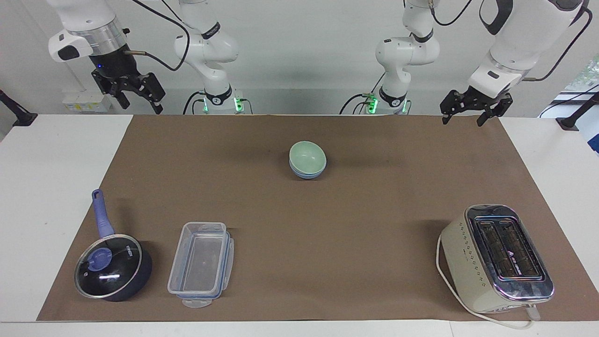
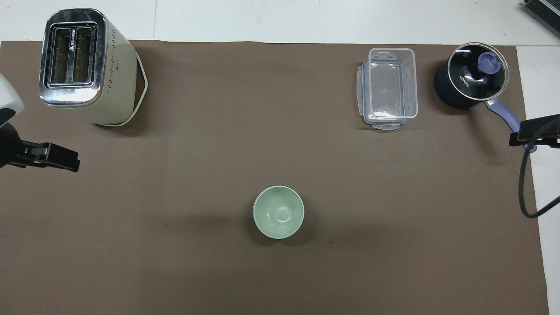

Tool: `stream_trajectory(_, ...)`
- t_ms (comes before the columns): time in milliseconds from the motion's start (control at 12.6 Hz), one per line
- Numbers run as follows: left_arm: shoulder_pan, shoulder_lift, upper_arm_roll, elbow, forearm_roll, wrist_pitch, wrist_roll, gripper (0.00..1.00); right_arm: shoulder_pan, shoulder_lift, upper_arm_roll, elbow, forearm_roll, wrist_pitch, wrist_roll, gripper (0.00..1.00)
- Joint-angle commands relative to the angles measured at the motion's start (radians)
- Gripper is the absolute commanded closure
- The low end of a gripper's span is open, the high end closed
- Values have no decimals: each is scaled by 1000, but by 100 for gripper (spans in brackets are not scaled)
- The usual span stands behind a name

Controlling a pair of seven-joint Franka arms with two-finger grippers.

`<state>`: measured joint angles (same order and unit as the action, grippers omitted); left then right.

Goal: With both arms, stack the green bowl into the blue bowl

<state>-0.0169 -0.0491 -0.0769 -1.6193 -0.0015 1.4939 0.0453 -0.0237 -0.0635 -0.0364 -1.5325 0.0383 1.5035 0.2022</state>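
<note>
While nested, green bowl (image 1: 307, 157) clear of right hand (image 1: 138, 96)

Both tools raised — fingers apparently spread.

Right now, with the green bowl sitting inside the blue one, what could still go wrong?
Little looks likely. The green bowl sits centred in the blue bowl, though a bump might tip the pair. The right gripper and left gripper, both open, hang over the right and left sides of the table; a low sweep inward could knock the bowls.
</note>
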Motion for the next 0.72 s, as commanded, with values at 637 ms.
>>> stream_trajectory(637, 29, 8, -7, 24, 6, 14, -5, 0, -7, -44, 12, -58, -43, 14, -84, 0)
